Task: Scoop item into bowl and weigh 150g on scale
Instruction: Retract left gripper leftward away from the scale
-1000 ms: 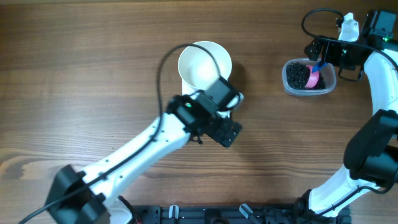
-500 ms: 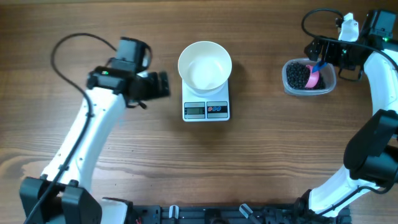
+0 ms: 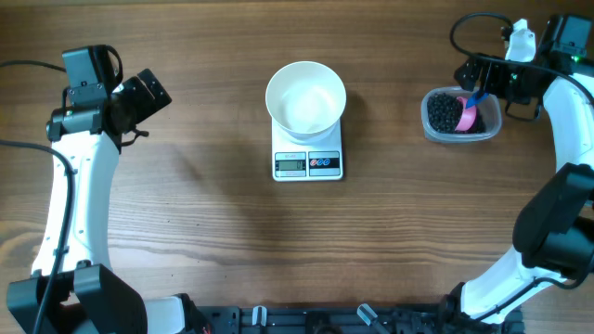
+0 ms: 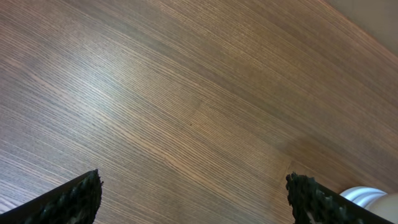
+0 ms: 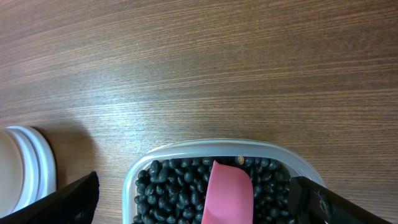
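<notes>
Where pink scoop [image 5: 228,193] lies on beans [image 5: 168,190], lower end cut off, tub [image 5: 205,144] cropped

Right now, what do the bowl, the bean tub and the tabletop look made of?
Bowl: glossy white with soft highlights, so ceramic or melamine; the look can't settle which.
Tub: clear plastic, since the beans show through its rounded wall.
Tabletop: wood or wood-look laminate, with a matte finish and straight brown grain.

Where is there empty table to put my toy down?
Bare wood lies between the scale and the clear tub, and more between the scale and the left arm. It is crowded at the tub, where the right arm hangs over it.
</notes>
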{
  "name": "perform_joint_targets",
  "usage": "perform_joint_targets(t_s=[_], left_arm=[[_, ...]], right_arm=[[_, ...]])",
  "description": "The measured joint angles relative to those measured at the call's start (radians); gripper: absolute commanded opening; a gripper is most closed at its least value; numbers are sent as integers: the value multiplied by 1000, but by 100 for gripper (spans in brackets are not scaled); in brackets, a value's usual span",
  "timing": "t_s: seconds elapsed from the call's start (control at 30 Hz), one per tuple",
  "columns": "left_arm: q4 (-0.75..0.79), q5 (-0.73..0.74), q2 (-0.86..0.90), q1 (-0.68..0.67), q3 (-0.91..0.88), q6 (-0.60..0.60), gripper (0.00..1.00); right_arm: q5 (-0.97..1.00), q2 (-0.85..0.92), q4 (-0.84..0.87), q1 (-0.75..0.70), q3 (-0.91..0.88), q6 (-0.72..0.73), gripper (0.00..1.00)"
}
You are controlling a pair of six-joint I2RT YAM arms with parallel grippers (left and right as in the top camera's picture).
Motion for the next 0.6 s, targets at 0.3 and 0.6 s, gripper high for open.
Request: perform_joint_targets(t_s=[0.3,0.6], left_arm=[[-7,-27,66,0,0,0,100],[19,-34,94,0,0,0,100]], right_arm=[[0,0,0,0,0,0,100],[0,0,0,0,0,0,100]])
